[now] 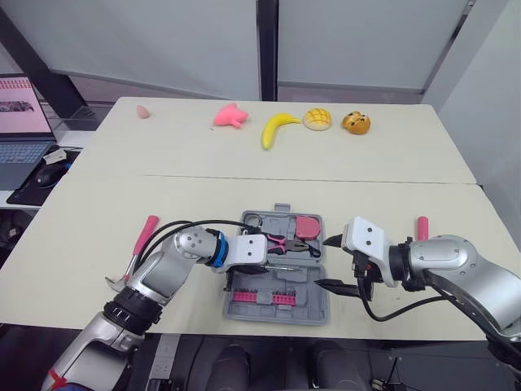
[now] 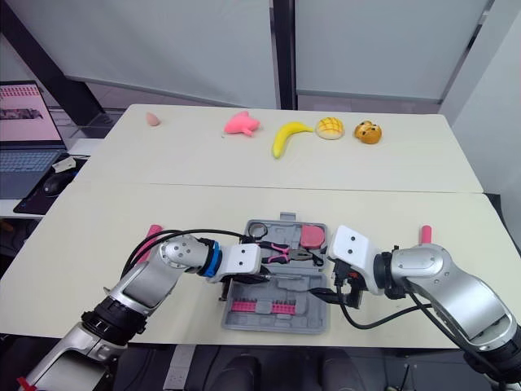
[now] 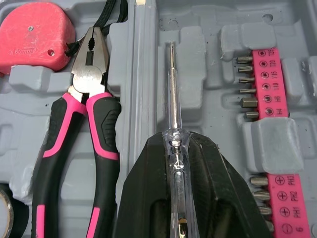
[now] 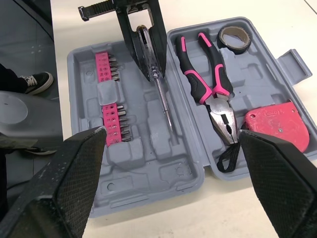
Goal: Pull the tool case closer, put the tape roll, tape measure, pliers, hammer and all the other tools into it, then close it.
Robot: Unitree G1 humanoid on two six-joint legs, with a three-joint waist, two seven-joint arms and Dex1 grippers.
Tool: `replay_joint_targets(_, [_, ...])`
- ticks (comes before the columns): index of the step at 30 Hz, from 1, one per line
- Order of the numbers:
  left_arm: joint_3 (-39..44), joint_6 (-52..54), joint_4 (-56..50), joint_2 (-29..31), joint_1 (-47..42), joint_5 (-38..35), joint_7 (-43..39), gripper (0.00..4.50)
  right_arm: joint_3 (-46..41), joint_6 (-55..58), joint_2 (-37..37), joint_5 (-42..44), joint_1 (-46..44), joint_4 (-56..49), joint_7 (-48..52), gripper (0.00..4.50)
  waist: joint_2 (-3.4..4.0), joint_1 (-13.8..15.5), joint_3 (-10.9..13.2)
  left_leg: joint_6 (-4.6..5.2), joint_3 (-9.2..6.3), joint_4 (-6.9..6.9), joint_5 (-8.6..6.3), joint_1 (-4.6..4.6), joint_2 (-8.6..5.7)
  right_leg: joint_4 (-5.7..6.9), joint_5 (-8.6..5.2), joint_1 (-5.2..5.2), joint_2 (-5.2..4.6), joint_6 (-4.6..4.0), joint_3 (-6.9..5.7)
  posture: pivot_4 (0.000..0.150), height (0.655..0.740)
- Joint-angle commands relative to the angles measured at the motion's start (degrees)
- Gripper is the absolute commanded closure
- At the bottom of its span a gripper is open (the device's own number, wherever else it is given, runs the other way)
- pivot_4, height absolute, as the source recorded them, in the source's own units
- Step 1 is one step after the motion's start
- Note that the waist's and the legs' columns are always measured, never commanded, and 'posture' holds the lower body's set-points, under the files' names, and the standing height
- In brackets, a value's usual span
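The tool case (image 1: 313, 308) lies open at six o'clock on the desk (image 1: 203, 175). The left pincer (image 3: 176, 145) is clenched on a clear screwdriver (image 3: 173, 99) above the near tray. The right pincer (image 1: 330, 262), at the case's three o'clock, is released. Best to lower the shaft level into its groove beside the bit strip (image 3: 278, 111) before letting go.

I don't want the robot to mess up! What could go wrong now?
The left gripper is shut on the screwdriver over the tool case; dropped crooked, it might miss its groove and stop the case closing. The hammer lies on the table left of the case, and a pink-handled tool lies right of it; closing now would leave them out.
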Motion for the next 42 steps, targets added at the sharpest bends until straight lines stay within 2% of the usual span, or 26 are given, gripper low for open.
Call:
replay_joint_targets(1, [-0.5,0.2,-0.8,-0.5,0.2,0.4,0.7,4.27,-0.7,-0.2,-0.8,0.2,-0.9,-2.1,0.1,0.00,0.00,0.0,0.0,0.00,0.00,0.00,0.00,0.00,0.00,0.00,0.00,0.00,0.00,0.00,0.00,0.150,0.7369])
replay_joint_targets(12, [-0.7,1.7,-0.8,-0.9,0.3,0.6,1.6,4.27,-0.7,-0.1,-1.0,0.3,-0.9,-2.1,0.1,0.00,0.00,0.0,0.0,0.00,0.00,0.02,0.00,0.00,0.00,0.02,0.00,0.00,0.00,0.00,0.01,0.150,0.7369])
replay_joint_targets(14, [-0.4,2.0,-1.2,-1.0,0.3,0.3,1.6,3.54,-0.8,-0.1,-1.0,0.3,-0.8,-2.1,0.1,0.00,0.00,0.0,0.0,0.00,0.00,0.02,0.00,0.00,0.00,0.02,0.00,0.00,0.00,0.00,0.00,0.150,0.7369])
replay_joint_targets(23, [2.0,2.0,-4.5,-0.8,-0.1,-2.7,1.0,0.87,-1.0,0.2,-0.8,0.5,-0.7,-2.4,-0.2,0.00,0.00,0.0,0.0,0.00,0.00,0.04,0.00,0.00,0.00,0.04,0.01,0.01,0.00,0.00,0.00,0.150,0.7369])
replay_joint_targets(28, [5.5,-1.5,-0.3,0.5,-2.2,-7.3,-2.1,0.87,-1.1,0.0,-0.8,0.6,-0.6,-2.3,-0.3,0.00,0.00,0.0,0.0,0.01,-0.01,0.05,0.01,0.03,0.00,0.09,0.01,0.01,0.00,0.00,0.00,0.150,0.7369])
replay_joint_targets(33, [5.2,-3.2,4.3,2.8,-3.6,-10.1,-9.0,1.94,-0.9,-0.5,-0.4,0.6,-1.0,-1.7,-0.2,0.00,0.00,0.0,0.0,0.01,0.02,0.07,0.01,0.04,0.00,0.10,0.01,0.02,0.00,0.00,0.02,0.150,0.7369])
replay_joint_targets(39, [3.8,-5.5,6.8,2.0,-3.0,-8.7,-9.4,3.77,-0.8,-0.8,-0.3,0.4,-1.0,-1.5,-0.3,0.00,0.00,0.0,0.0,0.01,0.00,0.07,0.01,0.01,-0.01,0.09,0.01,0.02,0.00,0.00,0.00,0.150,0.7369])
replay_joint_targets(40, [3.4,-5.6,7.0,1.8,-2.8,-8.2,-9.1,4.21,-0.8,-0.8,-0.3,0.4,-1.0,-1.4,-0.3,0.00,0.00,0.0,0.0,0.01,0.00,0.07,0.01,0.02,0.00,0.09,0.01,0.02,0.00,0.00,0.00,0.150,0.7369])
replay_joint_targets(41, [3.1,-5.6,7.3,1.5,-2.6,-7.8,-8.6,4.43,-0.7,-0.8,-0.3,0.4,-1.0,-1.4,-0.3,0.00,0.00,0.0,0.0,0.01,0.00,0.07,0.01,0.02,-0.01,0.09,0.01,0.02,0.00,0.00,0.00,0.150,0.7369])
replay_joint_targets(42, [2.9,-5.8,7.9,1.2,-2.6,-7.3,-8.0,4.47,-0.7,-0.8,-0.2,0.4,-1.0,-1.4,-0.3,0.00,0.00,0.0,0.0,0.01,0.00,0.07,0.01,0.02,-0.01,0.10,0.01,0.02,0.00,0.00,0.01,0.150,0.7369])
